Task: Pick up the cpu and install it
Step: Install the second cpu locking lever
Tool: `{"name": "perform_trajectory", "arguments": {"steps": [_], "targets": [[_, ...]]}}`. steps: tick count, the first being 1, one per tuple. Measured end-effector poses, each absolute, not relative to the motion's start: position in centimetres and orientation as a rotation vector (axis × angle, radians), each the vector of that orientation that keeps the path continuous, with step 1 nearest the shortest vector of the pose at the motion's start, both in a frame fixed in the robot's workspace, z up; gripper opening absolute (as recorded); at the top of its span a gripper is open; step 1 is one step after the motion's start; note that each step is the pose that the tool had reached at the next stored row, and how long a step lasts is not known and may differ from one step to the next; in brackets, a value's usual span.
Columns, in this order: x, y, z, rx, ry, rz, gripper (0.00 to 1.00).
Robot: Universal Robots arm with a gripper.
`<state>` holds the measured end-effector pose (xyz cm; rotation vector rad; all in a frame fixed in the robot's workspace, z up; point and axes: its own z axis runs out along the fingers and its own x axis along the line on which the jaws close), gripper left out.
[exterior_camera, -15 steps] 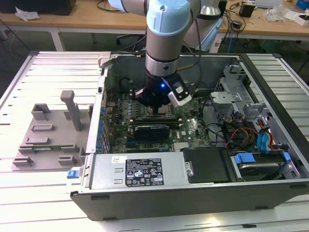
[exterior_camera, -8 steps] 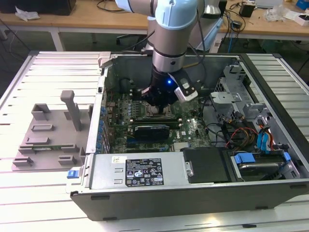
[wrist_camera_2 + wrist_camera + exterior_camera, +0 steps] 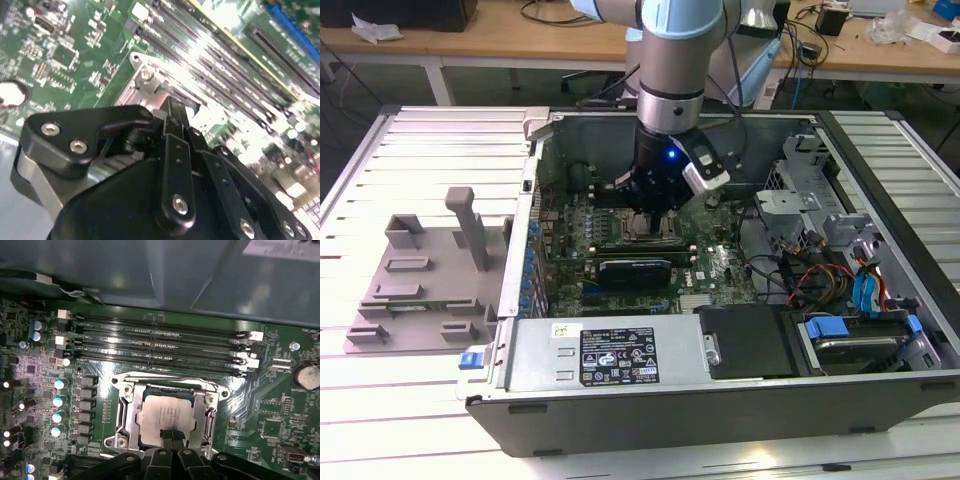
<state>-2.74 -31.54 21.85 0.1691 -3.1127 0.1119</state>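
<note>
cpu: flat square chip, shiny silver-grey metal top, faint print in the middle, thin pale rim. Lies flat, level, inside the socket frame in the first wrist view.
cpu location: seated in the motherboard socket, metal frame around it on all sides, memory slots just beside the frame.
socket frame: bare metal, screws at the corners, surrounds the chip; also seen in the second wrist view.
my gripper: black fingers drawn together to a narrow tip, touching the chip's top near its edge. I grip nothing; tips look closed on themselves, nothing between them.
gripper, second wrist view: black linkage and bolts, tip down at the socket frame.
gripper, exterior view: down inside the open case, over the socket area, blue light on my wrist.
motherboard: green, capacitors in a row, a coin cell near one edge.
memory slots: four long black slots, white latches at the ends.
computer case: open, lying on its side, drive bays and cables at the exterior view's right.
grey holder tray: grey plastic, on the table at the exterior view's left, right beside the case.
table: pale slatted metal surface.
room: wooden benches behind, cables on them.
</note>
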Motion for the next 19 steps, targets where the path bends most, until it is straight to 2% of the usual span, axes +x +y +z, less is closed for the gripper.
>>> {"name": "perform_trajectory", "arguments": {"steps": [10, 19], "targets": [[-2.7, -31.5, 28.0, 0.169, -3.113, 0.112, 0.11], [-2.7, -31.5, 28.4, 0.169, -3.113, 0.111, 0.11]]}}
